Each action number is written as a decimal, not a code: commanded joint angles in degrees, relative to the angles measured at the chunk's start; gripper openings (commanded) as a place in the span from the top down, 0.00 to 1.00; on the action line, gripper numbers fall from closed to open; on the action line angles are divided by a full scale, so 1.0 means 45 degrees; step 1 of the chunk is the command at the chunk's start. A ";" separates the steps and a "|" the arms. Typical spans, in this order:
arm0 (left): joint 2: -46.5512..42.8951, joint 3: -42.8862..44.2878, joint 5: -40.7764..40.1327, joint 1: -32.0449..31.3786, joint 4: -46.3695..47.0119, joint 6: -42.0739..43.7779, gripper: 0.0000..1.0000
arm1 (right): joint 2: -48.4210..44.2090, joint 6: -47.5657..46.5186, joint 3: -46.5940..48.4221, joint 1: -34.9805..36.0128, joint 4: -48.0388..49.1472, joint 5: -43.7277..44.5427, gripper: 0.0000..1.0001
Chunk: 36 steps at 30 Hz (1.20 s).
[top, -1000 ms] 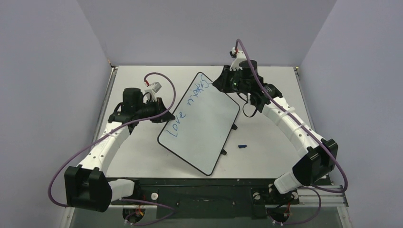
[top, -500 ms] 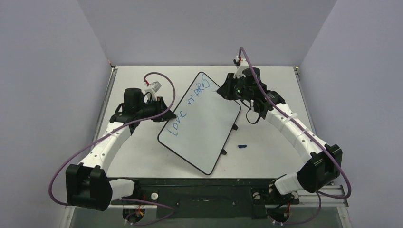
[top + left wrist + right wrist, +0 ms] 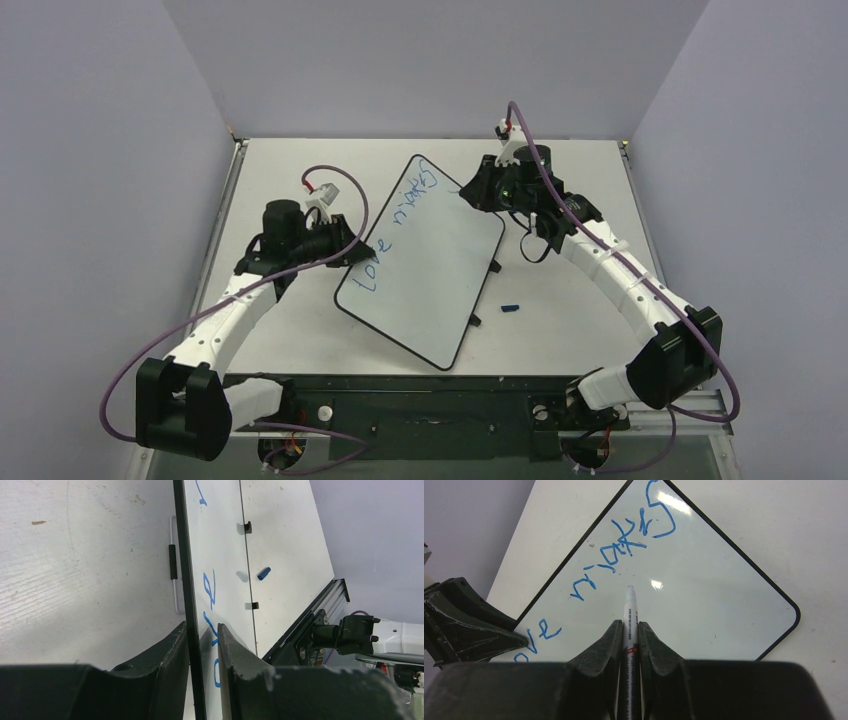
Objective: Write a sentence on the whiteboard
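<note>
Where it is legible, the sentence [image 3: 616, 555] reads "love makes"

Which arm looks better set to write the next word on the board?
Right. The right pincer grips the marker, tip aimed at the whiteboard beside the blue writing. The left pincer only loosely straddles the board's edge.

A robotics lab test cell: plain pale walls [image 3: 420, 60] box in a white table [image 3: 560, 340], with a cabled left arm [image 3: 225, 310] and right arm [image 3: 620, 275] bolted at its near edge.
</note>
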 commanded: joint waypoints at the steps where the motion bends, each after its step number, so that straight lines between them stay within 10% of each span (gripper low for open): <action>1: -0.0295 -0.0102 0.0112 -0.0148 0.1151 -0.0350 0.76 | -0.0509 0.0075 -0.0080 -0.0103 0.0625 -0.0083 1.00; 25: 0.2715 0.1432 0.0259 -0.0154 0.3703 -0.1043 0.58 | -0.0722 0.0116 -0.0151 -0.0179 0.0582 -0.0162 1.00; 36: 0.5372 0.3686 0.1015 -0.0745 0.3690 -0.1008 0.83 | -0.1056 -0.0028 -0.0348 -0.0312 0.0328 -0.0147 1.00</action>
